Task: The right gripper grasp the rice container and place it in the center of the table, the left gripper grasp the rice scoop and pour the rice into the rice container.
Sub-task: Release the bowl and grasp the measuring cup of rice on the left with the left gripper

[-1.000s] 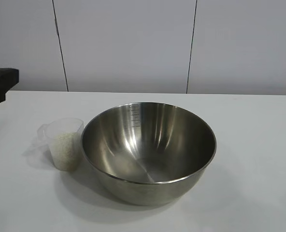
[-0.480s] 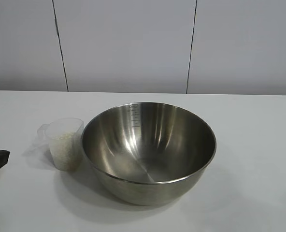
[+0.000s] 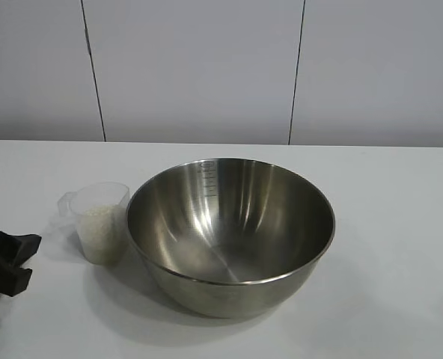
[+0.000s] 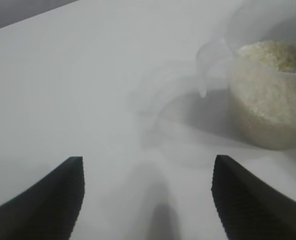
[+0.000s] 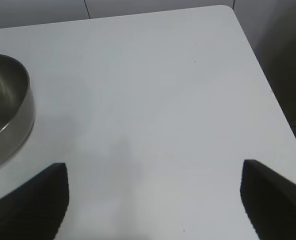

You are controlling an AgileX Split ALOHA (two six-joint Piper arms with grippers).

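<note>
L gripper (image 3: 10,260): low at the table's left edge in the ext. view, fingers spread apart, nothing between them; only its tips show. Wrist view shows both fingertips (image 4: 48,202) over bare white top w/ a wide gap.
Scoop vs L gripper: rice scoop (image 3: 100,222) stands upright on the table, ahead of the gripper and off to one side of the gap, near but apart, no contact. Tab handle at its rim points toward the table's left edge, on the gripper's side.
Rice (image 3: 99,215): white grains inside the scoop, filling most of it; in the wrist view their top lies clearly below the rim.
Container: rice container (image 3: 230,233) sits upright about mid-table, just beside the scoop on its right; whether the two touch can't be told. Inside looks bare steel w/ measure marks on the far wall.
R gripper (image 5: 155,200): fingers wide apart, holding nothing, over bare table (image 5: 163,90) right of the container, well apart from it; container rim shows at the edge of its wrist view.
Far: pale wall panels behind the table.
</note>
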